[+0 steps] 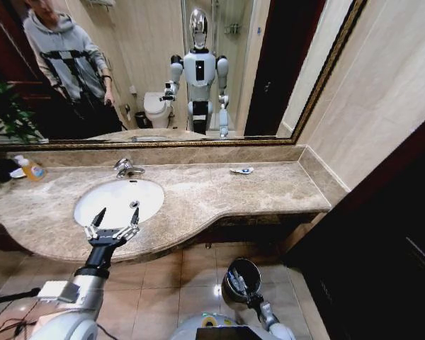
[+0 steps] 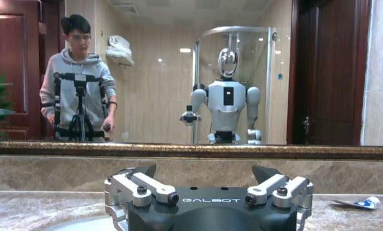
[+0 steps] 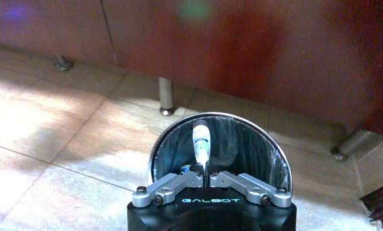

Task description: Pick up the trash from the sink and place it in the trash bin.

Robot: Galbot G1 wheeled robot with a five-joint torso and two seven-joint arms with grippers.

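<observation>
The right gripper (image 3: 207, 179) is held low over the floor tiles, directly above the open trash bin (image 3: 268, 159), with its fingers pressed together on the end of a small white tube (image 3: 200, 142) that points down into the bin's dark interior. The left gripper (image 1: 113, 224) is poised at the near rim of the sink (image 1: 149, 185), fingers spread wide and holding nothing. Another piece of trash, a white sachet with blue markings (image 1: 241, 171), is seen lying on the marble counter (image 1: 269, 188) near the mirror, well apart from both grippers.

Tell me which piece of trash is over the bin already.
The white tube pinched in the right tool, hanging over the trash bin. The other piece, a flattened tube with blue markings, lies on the counter by the mirror.
</observation>
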